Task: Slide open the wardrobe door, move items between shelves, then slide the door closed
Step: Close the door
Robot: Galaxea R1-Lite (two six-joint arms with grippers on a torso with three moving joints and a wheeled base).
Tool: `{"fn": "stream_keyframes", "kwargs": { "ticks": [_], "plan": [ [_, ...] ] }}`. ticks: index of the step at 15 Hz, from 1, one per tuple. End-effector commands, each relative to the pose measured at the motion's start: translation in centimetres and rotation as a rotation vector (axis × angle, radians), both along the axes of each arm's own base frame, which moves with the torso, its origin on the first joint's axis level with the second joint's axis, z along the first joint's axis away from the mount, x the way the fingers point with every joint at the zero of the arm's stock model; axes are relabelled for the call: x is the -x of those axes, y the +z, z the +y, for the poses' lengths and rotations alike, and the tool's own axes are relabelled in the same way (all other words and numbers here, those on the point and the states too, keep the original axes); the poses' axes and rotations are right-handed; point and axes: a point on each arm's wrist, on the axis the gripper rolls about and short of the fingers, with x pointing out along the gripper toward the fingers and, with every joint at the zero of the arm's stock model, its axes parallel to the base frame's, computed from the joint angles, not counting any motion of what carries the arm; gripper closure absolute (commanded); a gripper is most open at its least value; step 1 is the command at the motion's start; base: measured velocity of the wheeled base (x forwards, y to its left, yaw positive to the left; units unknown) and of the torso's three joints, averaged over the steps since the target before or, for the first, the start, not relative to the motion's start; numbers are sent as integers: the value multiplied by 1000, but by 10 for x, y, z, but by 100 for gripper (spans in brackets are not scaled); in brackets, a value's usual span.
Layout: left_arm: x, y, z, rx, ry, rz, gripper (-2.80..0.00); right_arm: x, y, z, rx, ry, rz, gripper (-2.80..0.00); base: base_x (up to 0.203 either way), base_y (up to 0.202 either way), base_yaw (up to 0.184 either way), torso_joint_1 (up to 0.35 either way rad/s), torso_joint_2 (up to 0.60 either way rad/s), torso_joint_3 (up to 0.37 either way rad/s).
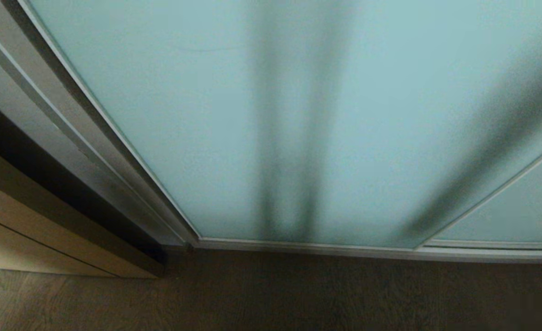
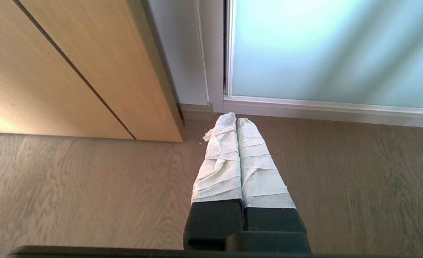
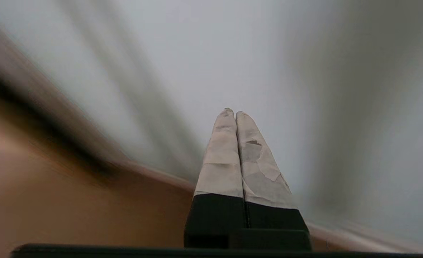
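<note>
**My end effectors are shut and the door is closed**

My left end effector (image 2: 236,120) has its two wrapped fingers pressed together, with nothing between them. In my left wrist view it points down at the wooden floor (image 2: 71,193), near the bottom corner of the sliding wardrobe door (image 2: 333,53). A tan wooden panel (image 2: 53,64) stands beside that corner.

In my right wrist view, my right end effector (image 3: 233,113) is also pinched closed and empty. It points toward the pale glass, not touching it.

In my head view, neither arm shows. The door fills the view, closed.

I think the big glass is heavy, smooth and slippery, and could break. I would push on its silver frame edge (image 1: 128,151), not the glass.
</note>
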Motion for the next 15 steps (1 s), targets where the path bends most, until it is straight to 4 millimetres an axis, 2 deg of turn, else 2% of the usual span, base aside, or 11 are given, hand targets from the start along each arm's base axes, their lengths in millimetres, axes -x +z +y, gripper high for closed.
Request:
{"fn": "stream_keyframes", "kwargs": {
  "ticks": [1, 3, 6, 7, 12, 15],
  "plan": [
    [0, 0, 0, 0, 0, 1, 0, 37, -45, 2, 98, -228, -64, 0, 0, 0, 0, 0, 0, 0],
    [0, 0, 0, 0, 0, 1, 0, 49, -86, 1, 116, -289, -23, 0, 0, 0, 0, 0, 0, 0],
    [0, 0, 0, 0, 0, 1, 0, 49, -163, 0, 150, -326, 125, 0, 0, 0, 0, 0, 0, 0],
    [0, 0, 0, 0, 0, 1, 0, 50, -175, -1, 155, -368, 148, 0, 0, 0, 0, 0, 0, 0],
    [0, 0, 0, 0, 0, 1, 0, 74, -205, -3, 123, -377, 165, 0, 0, 0, 0, 0, 0, 0],
    [0, 0, 0, 0, 0, 1, 0, 74, -209, -3, 95, -371, 188, 0, 0, 0, 0, 0, 0, 0]
  ]
}}
